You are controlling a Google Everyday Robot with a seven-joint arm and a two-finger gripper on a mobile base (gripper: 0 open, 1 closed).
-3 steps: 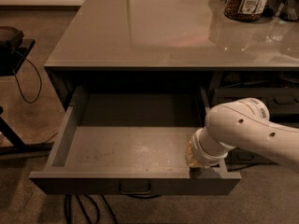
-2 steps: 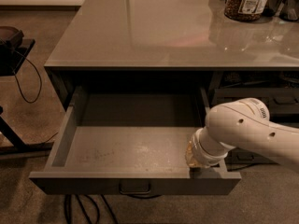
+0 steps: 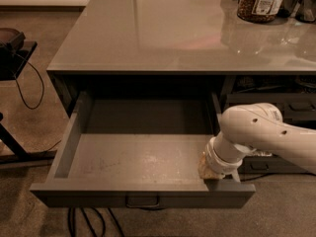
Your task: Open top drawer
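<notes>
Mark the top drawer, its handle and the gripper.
top drawer (image 3: 133,154): camera view, bare inside floor.
handle (image 3: 142,201): camera view, middle of the pull.
gripper (image 3: 208,169): camera view, its tip at the drawer's front right corner.

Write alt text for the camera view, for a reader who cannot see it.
The top drawer stands wide open under a grey countertop, showing its scuffed grey floor. The robot's white arm reaches in from the right, with the gripper down at the drawer's front right corner. A jar sits on the countertop's far right.

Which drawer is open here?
The wide top drawer, pulled out; the narrower drawers beside it are shut. The gripper sits at its front right corner.
</notes>
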